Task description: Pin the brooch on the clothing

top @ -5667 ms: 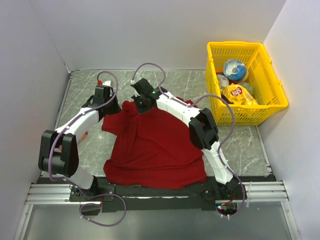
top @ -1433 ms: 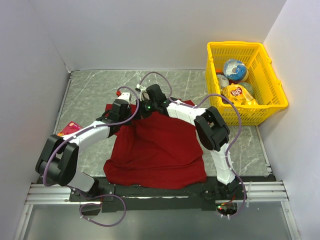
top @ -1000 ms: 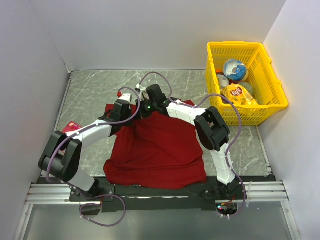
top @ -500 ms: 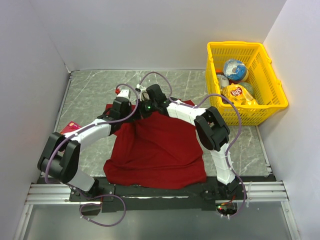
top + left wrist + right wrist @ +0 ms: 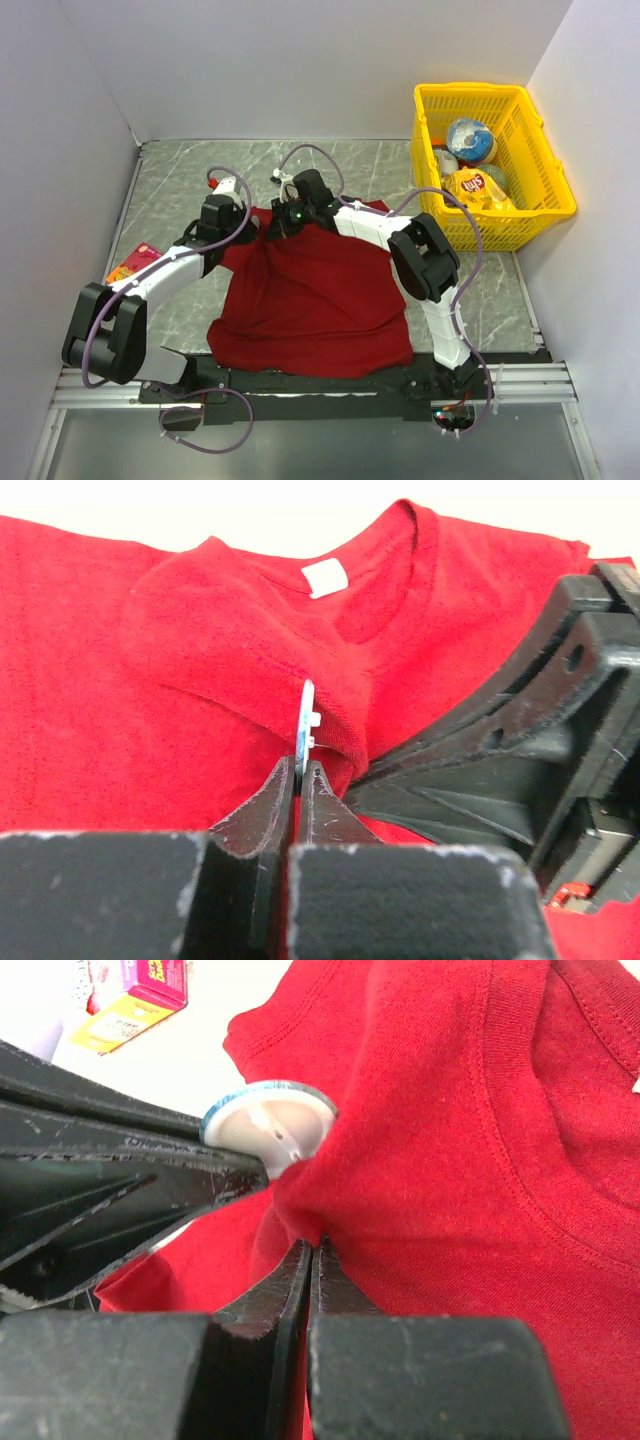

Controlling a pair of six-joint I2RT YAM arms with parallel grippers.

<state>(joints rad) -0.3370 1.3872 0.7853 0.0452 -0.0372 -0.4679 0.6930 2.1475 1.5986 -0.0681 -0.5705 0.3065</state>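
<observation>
at the far left of the grey marbled bench an orange-and-pink packet lies flat, close beside the left arm and apart from the cloth. the left arm reaches up and to the right from its base. the left tool is clamped tight on the lower edge of the brooch, a small whitish disc with a bluish rim. from the left wrist the disc shows edge-on and upright, standing out of the pinched tips. from the right wrist its pale face is toward the camera, with a small fastening showing on it. the brooch sits right up against a raised fold of the dark-red t-shirt, near the neckline; whether its pin has gone into the cloth i cannot tell. just to the right, the right tool is pressed together on that same fold, gripping a pinched-up ridge of fabric. its tips are very near those of the left tool, the two meeting almost nose to nose. the white label inside the collar lies beyond the fold, further from both. the rest of the t-shirt spreads rumpled between the two arms, down to the near edge of the bench. at the far right a yellow basket stands in the back corner, holding a yellow crisp bag and a few other rounded packets.
</observation>
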